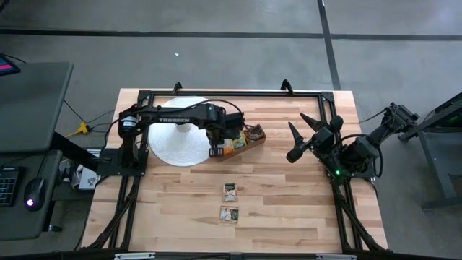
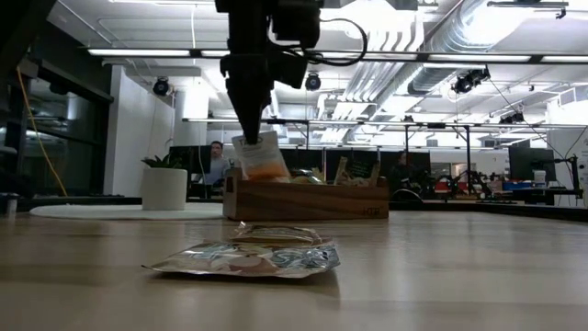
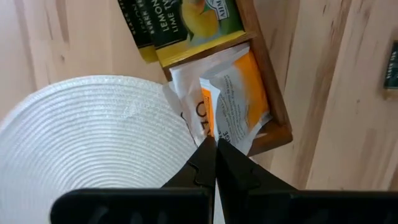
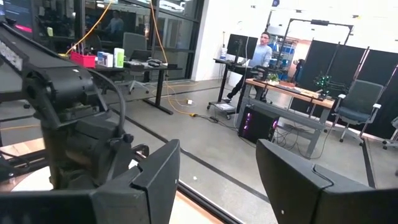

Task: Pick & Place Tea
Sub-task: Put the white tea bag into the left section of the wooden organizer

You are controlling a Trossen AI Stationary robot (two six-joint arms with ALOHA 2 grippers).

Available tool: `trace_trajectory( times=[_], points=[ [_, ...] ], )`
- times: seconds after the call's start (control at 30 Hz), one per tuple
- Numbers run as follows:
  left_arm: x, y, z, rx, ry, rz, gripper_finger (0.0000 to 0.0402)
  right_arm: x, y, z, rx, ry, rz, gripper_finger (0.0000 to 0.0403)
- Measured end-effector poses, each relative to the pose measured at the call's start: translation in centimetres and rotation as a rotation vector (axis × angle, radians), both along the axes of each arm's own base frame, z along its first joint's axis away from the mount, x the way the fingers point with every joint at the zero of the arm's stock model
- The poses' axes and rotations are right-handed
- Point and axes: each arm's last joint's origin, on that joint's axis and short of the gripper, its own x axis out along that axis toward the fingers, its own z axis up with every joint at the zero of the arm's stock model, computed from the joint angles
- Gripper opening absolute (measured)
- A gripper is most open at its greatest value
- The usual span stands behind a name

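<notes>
Left gripper [image 3: 214,142] pinching crinkled orange-and-white sachet [image 3: 239,99]

I see an orange-and-white tea sachet [image 3: 233,106], green-and-yellow lemon sachets [image 3: 186,25], a brown wooden box [image 2: 308,199], a white ribbed disc [image 3: 93,137], and a pale wood-grain surface [image 1: 289,202].

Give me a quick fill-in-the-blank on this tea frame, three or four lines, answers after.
1. The left pincer is shut on an orange-and-white ____ sachet above the wooden box.
2. The right pincer, raised at the table's right side, is ____.
3. ____ loose sachets lie on the bare table in the high view.
4. The white disc lies beside the box's ____ end.

Missing words: tea; open; Two; left
</notes>
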Motion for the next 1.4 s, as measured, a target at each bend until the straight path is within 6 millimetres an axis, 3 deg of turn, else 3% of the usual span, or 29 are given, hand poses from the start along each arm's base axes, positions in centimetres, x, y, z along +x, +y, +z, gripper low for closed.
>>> trace_trajectory(
  times=[0.23, 0.47, 0.77, 1.17, 1.4],
  points=[
    [0.4, -1.7, 0.1, 0.115, -0.005, -0.025, 0.0000, 0.0, 0.0, 0.0, -0.006, 0.007, 0.000, 0.0206],
    [0.4, -1.7, 0.1, 0.096, -0.009, -0.006, 0.0000, 0.0, 0.0, 0.0, -0.017, 0.020, 0.001, 0.0206],
    [1.5, -1.7, -1.9, 0.061, 0.053, 0.020, 0.0000, 0.0, 0.0, 0.0, -0.020, 0.019, 0.006, 0.0206],
    [1.4, -1.5, -1.5, 0.108, 0.055, 0.069, 0.0000, 0.0, 0.0, 0.0, -0.022, 0.021, 0.006, 0.0206],
    [1.6, -3.2, -1.5, 0.182, 0.041, 0.040, 0.0000, 0.0, 0.0, 0.0, -0.024, 0.024, 0.006, 0.0206]
  ],
)
